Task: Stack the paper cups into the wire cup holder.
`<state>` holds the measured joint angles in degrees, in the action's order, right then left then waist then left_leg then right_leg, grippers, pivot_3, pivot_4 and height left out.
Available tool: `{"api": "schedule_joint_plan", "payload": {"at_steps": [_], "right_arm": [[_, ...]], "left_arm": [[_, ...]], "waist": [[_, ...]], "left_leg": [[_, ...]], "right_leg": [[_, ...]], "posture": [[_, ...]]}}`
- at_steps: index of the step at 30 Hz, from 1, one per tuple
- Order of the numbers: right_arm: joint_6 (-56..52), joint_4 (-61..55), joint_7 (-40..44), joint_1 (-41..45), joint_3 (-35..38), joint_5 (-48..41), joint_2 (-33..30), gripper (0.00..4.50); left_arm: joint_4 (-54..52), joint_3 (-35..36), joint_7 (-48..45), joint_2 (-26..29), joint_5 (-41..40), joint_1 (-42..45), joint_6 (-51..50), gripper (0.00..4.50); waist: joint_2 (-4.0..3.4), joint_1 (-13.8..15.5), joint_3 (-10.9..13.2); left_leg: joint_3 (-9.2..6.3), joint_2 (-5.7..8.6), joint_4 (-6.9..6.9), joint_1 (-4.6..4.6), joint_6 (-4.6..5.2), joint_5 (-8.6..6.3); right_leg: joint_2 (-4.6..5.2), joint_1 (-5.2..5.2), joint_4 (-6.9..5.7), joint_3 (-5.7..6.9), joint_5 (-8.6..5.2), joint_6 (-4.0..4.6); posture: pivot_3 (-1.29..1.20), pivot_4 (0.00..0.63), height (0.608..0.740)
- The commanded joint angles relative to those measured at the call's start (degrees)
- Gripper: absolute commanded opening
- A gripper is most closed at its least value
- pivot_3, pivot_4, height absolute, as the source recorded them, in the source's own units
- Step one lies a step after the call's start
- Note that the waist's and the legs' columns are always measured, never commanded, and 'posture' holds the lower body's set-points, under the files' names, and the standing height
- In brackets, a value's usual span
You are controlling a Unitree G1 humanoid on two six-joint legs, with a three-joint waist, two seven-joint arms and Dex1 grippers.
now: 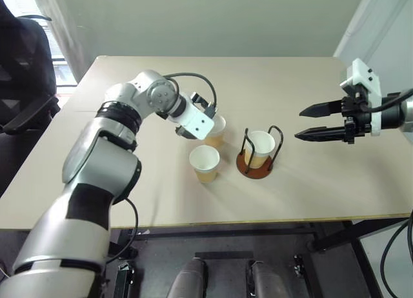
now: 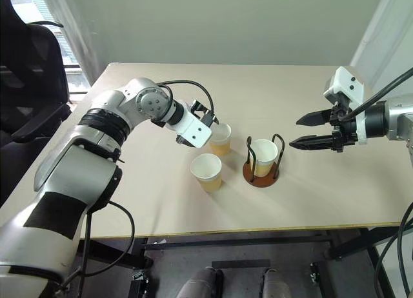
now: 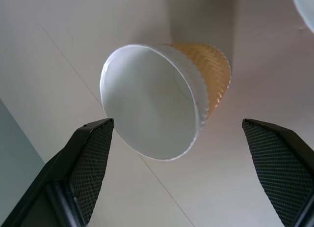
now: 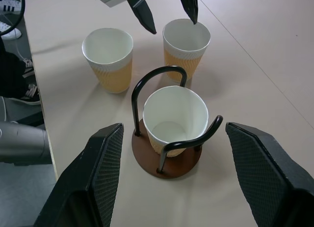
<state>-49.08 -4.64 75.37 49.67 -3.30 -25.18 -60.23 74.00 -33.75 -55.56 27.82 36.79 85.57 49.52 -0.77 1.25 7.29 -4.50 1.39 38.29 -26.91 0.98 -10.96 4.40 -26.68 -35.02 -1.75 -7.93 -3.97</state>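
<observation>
the left end effector (image 4: 164, 13), jaws wide and empty, hangs just above the upright far cup (image 4: 186, 47), nearer than the open right end effector (image 1: 308, 122) at three o'clock.

Soft, even daylight from the window (image 1: 55, 69) at the far left lays faint shadows on the pale table (image 1: 290, 91) (no glare), with the head views crisp throughout.

The 2 loose paper cups (image 1: 205, 163) stood near the wire cup holder (image 1: 257, 157); the surface (image 1: 310, 85) behind lay free.
</observation>
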Motion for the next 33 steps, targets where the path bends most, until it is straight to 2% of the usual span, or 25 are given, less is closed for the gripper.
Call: {"api": "schedule_joint_plan", "payload": {"at_steps": [1,3,6,10,16,17,25,33], "right_arm": [[0.6,-1.5,-0.3,-0.2,1.8,-0.9,-0.7,3.33],[0.7,-1.6,-0.4,-0.4,1.9,-1.0,-0.7,3.33],[1.9,-1.4,-0.6,-0.5,2.3,-1.2,-0.2,3.38],[2.8,-0.5,-0.1,0.7,2.6,-2.1,0.6,3.38],[4.3,2.1,0.9,3.1,2.2,-2.2,0.8,3.38],[4.5,2.3,1.0,3.3,2.2,-2.2,0.8,3.38],[4.2,3.1,2.3,3.9,1.8,-2.2,0.2,3.38],[10.6,6.2,6.4,4.2,2.6,-1.4,-1.0,3.38]], "left_arm": [[-0.1,0.2,0.9,-0.1,0.2,0.5,-0.2,4.5],[0.1,0.2,0.6,-0.2,0.1,0.4,-0.4,4.5],[0.3,0.3,-0.4,-0.3,-0.3,0.0,-0.8,3.85],[0.4,0.7,-2.1,-0.2,-0.9,-0.5,-1.1,2.49],[0.5,0.9,-3.4,0.3,-1.2,-0.8,-1.2,0.18],[0.5,0.9,-3.6,0.5,-1.2,-0.8,-1.0,0.04],[0.6,1.7,-7.5,0.7,-2.8,-0.7,-0.9,0.04],[0.4,6.3,-20.5,2.5,-8.8,1.7,-4.0,0.04]], "waist": [[0.0,-0.1,0.0],[-0.01,-0.1,0.0],[-0.01,-0.1,0.0],[-0.02,-0.1,0.0],[-0.02,0.0,0.0],[-0.03,0.0,0.0],[-0.03,0.0,0.0],[-0.03,-0.1,0.0]], "left_leg": [[0.05,0.02,-0.02,0.02,0.0,0.0],[0.04,0.0,0.0,0.02,0.0,0.0],[0.04,-0.01,0.02,0.02,0.01,0.01],[0.16,0.08,0.02,0.05,0.03,0.01],[0.08,0.01,0.11,0.02,0.04,0.02],[0.03,-0.03,0.14,0.01,0.04,0.02],[0.09,0.02,0.12,0.0,0.04,0.0],[0.14,0.05,0.1,-0.01,0.07,-0.01]], "right_leg": [[-0.08,0.0,-0.01,0.03,0.0,0.0],[-0.03,0.0,-0.01,-0.02,0.01,-0.03],[-0.02,-0.01,-0.01,-0.05,0.04,-0.07],[-0.25,-0.01,-0.04,0.13,0.06,-0.1],[-0.09,0.0,-0.03,0.03,0.09,-0.12],[-0.01,0.01,-0.03,-0.1,0.1,-0.12],[-0.09,0.0,-0.02,0.0,0.09,-0.1],[-0.21,-0.04,-0.04,0.06,0.09,-0.1]], "posture": [[0.0,0.15,0.74],[0.0,0.15,0.74],[0.0,0.15,0.74],[0.0,0.15,0.74],[0.0,0.15,0.74],[0.0,0.15,0.74],[0.0,0.15,0.74],[0.0,0.15,0.74]]}}
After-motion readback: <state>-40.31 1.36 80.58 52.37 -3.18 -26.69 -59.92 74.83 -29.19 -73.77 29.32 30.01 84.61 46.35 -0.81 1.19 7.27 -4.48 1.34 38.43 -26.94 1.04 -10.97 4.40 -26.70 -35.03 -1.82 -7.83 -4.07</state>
